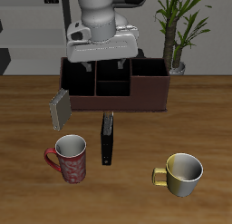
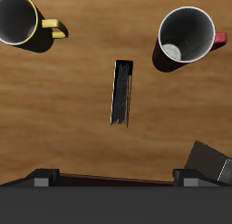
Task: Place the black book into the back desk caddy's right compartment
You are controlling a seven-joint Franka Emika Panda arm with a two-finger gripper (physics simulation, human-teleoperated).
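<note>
A red mug (image 1: 69, 159), a yellow mug (image 1: 181, 172) and a grey book (image 1: 60, 109) share the table; a potted plant (image 1: 177, 28) stands behind it (image 1: 136, 187).

Matt black book (image 1: 107, 138) on grained wooden table (image 1: 27, 187).

we read no text, label, brand, number or sign anywhere: none on black book (image 1: 108, 138), none on back desk caddy (image 1: 116, 86), none on either mug; red mug (image 1: 69, 160) carries pattern only.
</note>
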